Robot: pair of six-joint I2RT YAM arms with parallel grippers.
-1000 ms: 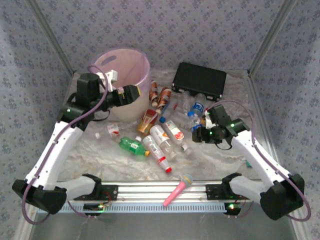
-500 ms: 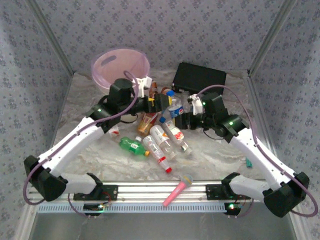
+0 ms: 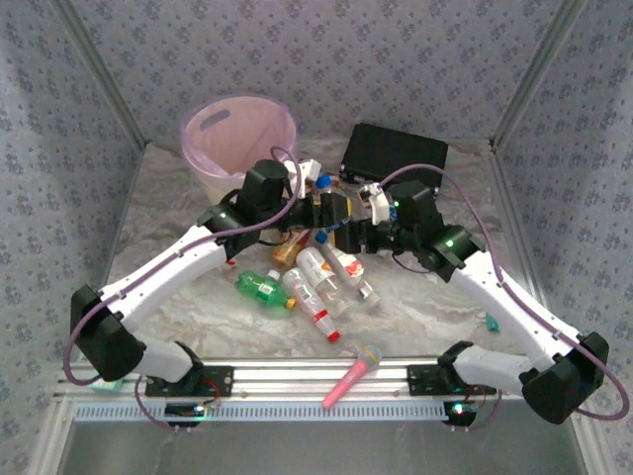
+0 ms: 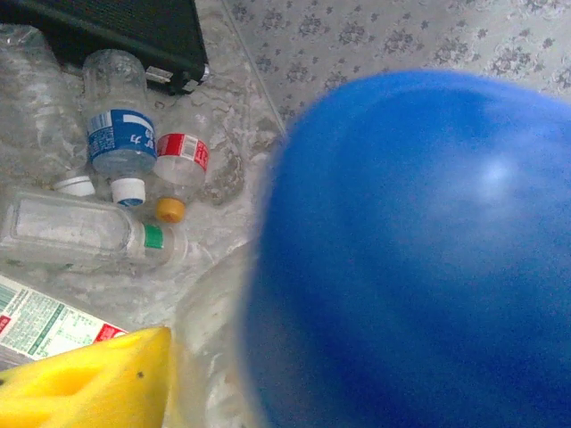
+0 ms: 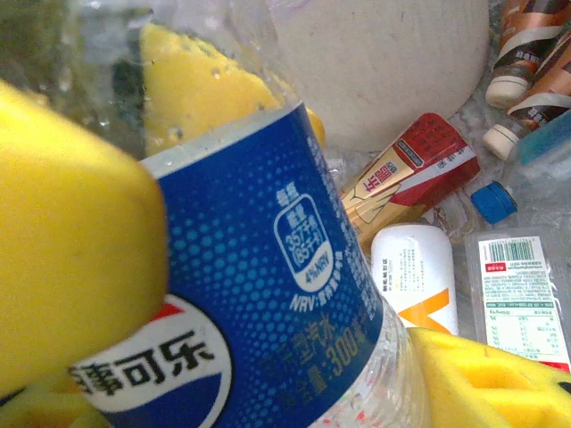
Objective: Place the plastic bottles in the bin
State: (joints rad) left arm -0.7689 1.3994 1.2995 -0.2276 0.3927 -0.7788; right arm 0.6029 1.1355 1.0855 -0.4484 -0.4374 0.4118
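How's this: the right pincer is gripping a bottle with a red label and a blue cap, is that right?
Not quite: the label is blue, not red. The right wrist view shows the right pincer gripping a bottle around that blue label. The blue cap is correct.

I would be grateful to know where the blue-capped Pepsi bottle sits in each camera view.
Top external: Pepsi bottle at centre.
Left wrist: its blue cap, blurred, at right.
Right wrist: its label, centre foreground.
Shared landmark, top external and left wrist: black case.
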